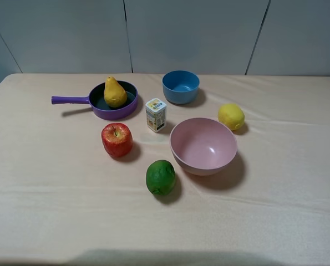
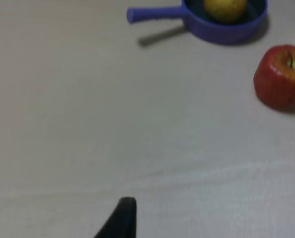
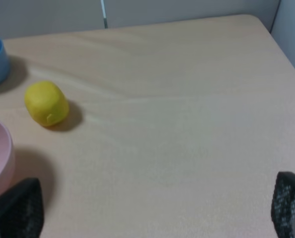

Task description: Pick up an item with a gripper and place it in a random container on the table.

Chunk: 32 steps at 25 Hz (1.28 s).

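The yellow pear [image 1: 114,92] stands upright inside the purple frying pan [image 1: 127,108] at the back left of the beige table [image 1: 54,183]. The pan's handle [image 1: 70,100] points left. In the left wrist view the pan [image 2: 226,30] and the pear's lower part [image 2: 225,9] show at the frame's edge, far from the one dark fingertip [image 2: 123,218] that is in view. The right gripper [image 3: 157,198] is open and empty, its fingers [image 3: 18,208] spread wide over bare cloth. Neither gripper shows in the high view.
A red apple [image 1: 117,139], a green lime [image 1: 161,177], a small carton [image 1: 156,114], a pink bowl [image 1: 203,147], a blue bowl [image 1: 181,86] and a round lemon [image 1: 231,116] stand mid-table. The lemon [image 3: 46,103] lies ahead of the right gripper.
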Each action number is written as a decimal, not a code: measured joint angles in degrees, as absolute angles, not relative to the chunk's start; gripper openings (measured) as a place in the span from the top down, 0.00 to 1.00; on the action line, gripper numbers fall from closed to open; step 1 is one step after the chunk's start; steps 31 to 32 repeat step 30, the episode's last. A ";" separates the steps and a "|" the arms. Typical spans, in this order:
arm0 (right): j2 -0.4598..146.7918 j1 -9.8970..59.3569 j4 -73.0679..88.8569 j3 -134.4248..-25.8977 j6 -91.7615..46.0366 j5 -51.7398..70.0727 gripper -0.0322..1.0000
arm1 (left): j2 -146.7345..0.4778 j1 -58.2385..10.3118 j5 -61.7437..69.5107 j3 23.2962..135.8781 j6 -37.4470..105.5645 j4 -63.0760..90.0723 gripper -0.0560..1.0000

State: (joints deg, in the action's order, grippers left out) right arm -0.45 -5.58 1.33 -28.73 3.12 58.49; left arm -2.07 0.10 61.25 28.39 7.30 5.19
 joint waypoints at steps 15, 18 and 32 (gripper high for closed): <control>-0.45 -5.58 1.33 -28.73 3.12 58.49 0.30 | 0.36 0.10 61.07 28.39 7.94 5.19 0.01; -0.45 -5.58 1.33 -28.73 3.12 58.49 0.30 | 0.36 0.10 61.07 28.39 7.94 5.19 0.01; -0.45 -5.58 1.33 -28.73 3.12 58.44 0.30 | 0.36 0.10 61.07 28.39 7.99 5.19 0.01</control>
